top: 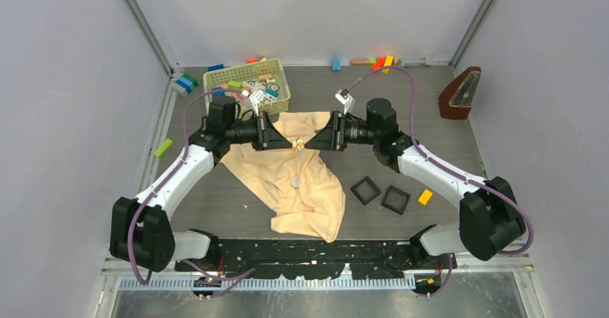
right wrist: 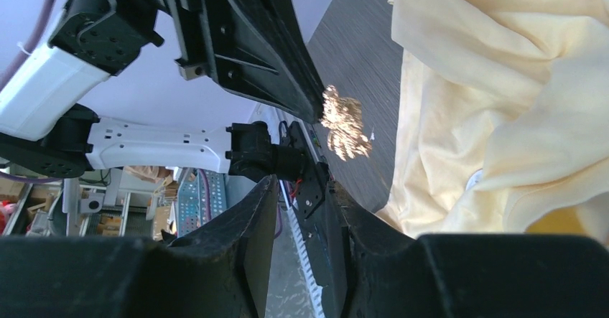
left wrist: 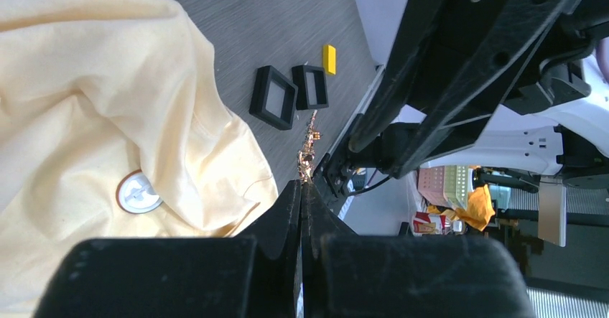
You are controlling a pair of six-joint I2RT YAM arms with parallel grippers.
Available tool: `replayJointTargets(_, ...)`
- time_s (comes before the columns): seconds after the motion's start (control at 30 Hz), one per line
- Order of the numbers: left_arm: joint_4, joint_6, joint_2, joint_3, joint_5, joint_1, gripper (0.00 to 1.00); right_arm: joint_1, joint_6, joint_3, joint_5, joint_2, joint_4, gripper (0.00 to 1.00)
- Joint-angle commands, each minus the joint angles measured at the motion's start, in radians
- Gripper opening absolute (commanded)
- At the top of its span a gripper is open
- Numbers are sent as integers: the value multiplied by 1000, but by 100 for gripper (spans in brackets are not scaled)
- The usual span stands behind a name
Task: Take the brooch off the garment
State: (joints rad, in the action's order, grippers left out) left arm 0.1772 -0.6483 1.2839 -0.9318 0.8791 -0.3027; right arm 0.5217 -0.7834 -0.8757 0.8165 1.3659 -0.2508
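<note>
The brooch [top: 297,143] is a tiny glittering ornament that looks pale gold here. My left gripper [top: 287,143] is shut on it and holds it in the air above the pale yellow garment [top: 309,189]. In the left wrist view the brooch [left wrist: 309,146] sticks out edge-on past the shut jaws of that gripper [left wrist: 305,186]. My right gripper [top: 309,144] faces it, open and empty. In the right wrist view the brooch [right wrist: 344,123] hangs at the left gripper's tip, ahead of the open right gripper [right wrist: 301,181] and apart from the garment [right wrist: 503,110].
A flat round grey disc [top: 294,181] lies on the garment. Two black square trays [top: 365,189] [top: 396,199] and an orange block [top: 425,197] sit to the right. A green basket [top: 248,85] of blocks stands behind, and a metronome [top: 459,94] at the far right.
</note>
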Motion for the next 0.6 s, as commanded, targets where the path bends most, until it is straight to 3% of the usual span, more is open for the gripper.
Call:
replayJointTargets(0.0, 16, 34, 11, -11, -10, -15, 0, 3, -46, -23, 29, -31, -99, 37)
replayJointTargets(0.07, 20, 38, 15, -12, -16, -18, 0, 2, -47, -23, 22, -34, -91, 39)
replayJointTargets(0.13, 24, 41, 14, -12, -24, -17, 0, -3, -20, -32, -24, -42, -16, 49)
replayJointTargets(0.27, 24, 42, 3, -12, -24, -18, 0, -37, 47, -26, -95, -62, 88, 75)
replayJointTargets(0.33, 23, 40, 4, -12, -15, -18, 0, -58, 33, -6, -92, -58, 78, 84)
replayJointTargets(0.57, 15, 32, 12, -14, 1, -19, 0, -71, -54, 14, -16, 8, -23, 84)
